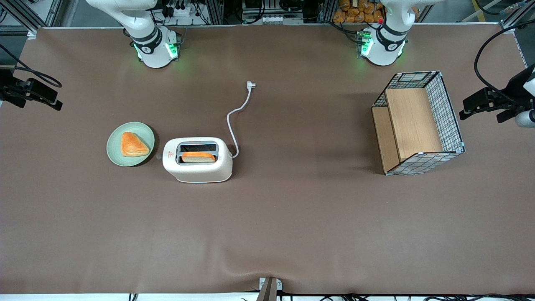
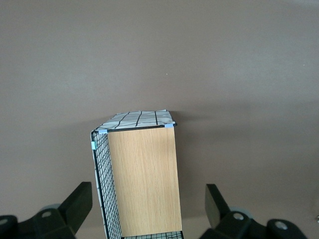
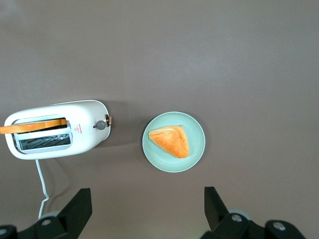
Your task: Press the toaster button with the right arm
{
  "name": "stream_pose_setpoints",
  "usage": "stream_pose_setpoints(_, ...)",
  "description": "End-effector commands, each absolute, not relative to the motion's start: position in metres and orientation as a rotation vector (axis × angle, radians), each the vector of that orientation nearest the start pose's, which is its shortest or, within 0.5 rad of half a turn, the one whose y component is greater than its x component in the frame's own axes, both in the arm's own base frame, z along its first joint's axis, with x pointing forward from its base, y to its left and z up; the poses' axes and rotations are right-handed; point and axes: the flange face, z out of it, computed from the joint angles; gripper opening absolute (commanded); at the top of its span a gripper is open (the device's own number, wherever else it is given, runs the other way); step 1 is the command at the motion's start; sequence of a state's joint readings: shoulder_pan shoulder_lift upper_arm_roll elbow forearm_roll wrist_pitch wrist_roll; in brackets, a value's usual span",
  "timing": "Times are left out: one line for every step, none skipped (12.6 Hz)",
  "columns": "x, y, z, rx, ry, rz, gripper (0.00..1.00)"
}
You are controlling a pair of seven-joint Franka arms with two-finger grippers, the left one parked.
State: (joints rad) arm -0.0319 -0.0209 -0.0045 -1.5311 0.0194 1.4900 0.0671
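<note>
The wide counter (image 1: 292,217) wears a plain brown cloth from end to end. Toward the parked arm's end sits a black wire-mesh basket (image 1: 449,113) tipped on its side, with pale wooden boards inside it. The white jointed right arm (image 1: 142,29) rises from its base at the edge of the counter farthest from the front camera, and its black claw (image 3: 147,209) hangs high over the working arm's end of the counter, looking straight down on the toaster and the plate. The claw is released: its two dark fingers (image 3: 75,209) stand wide apart with nothing between them, and they touch nothing.

Near the middle of the counter, somewhat toward the working arm's end, stands the small cream-white two-slot toaster (image 1: 197,161) with rounded corners. A slice of golden toast (image 1: 198,157) stands in the slot nearer the front camera; the other slot looks dark. Just beside the toaster, toward the working arm's end, lies a round pale green plate (image 1: 115,154) carrying a triangular golden pastry (image 1: 133,144). The toaster's white cord (image 1: 234,125) snakes away from the front camera and ends in a white plug (image 1: 250,85) lying loose on the cloth. A small red triangle mark (image 1: 168,154) sits on the toaster's top at the end facing the plate. The small pale grey round toaster button (image 3: 100,125) protrudes from that same short end, pointing at the plate, well apart from the claw.
</note>
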Motion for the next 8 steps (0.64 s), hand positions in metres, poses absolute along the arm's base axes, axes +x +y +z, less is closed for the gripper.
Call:
stream_pose_setpoints(0.5381, -0.0185, 0.6516, -3.12, 0.146, 0.029, 1.0)
stream_pose_setpoints(0.5386, -0.0194, 0.6515, -3.12, 0.149, 0.029, 1.0)
stream_pose_setpoints(0.5386, -0.0186, 0.6515, -3.12, 0.146, 0.029, 1.0)
stream_pose_setpoints(0.5391, -0.0177, 0.6507, -3.12, 0.146, 0.031, 1.0)
stream_pose_setpoints(0.5401, -0.017, 0.649, -3.12, 0.146, 0.036, 1.0)
stream_pose_setpoints(0.5406, -0.0178, 0.6482, -3.12, 0.149, 0.039, 1.0)
stream_pose_setpoints(0.5406, -0.0184, 0.6482, -3.118, 0.148, 0.039, 1.0)
stream_pose_setpoints(0.5406, -0.0185, 0.6482, -3.118, 0.148, 0.039, 1.0)
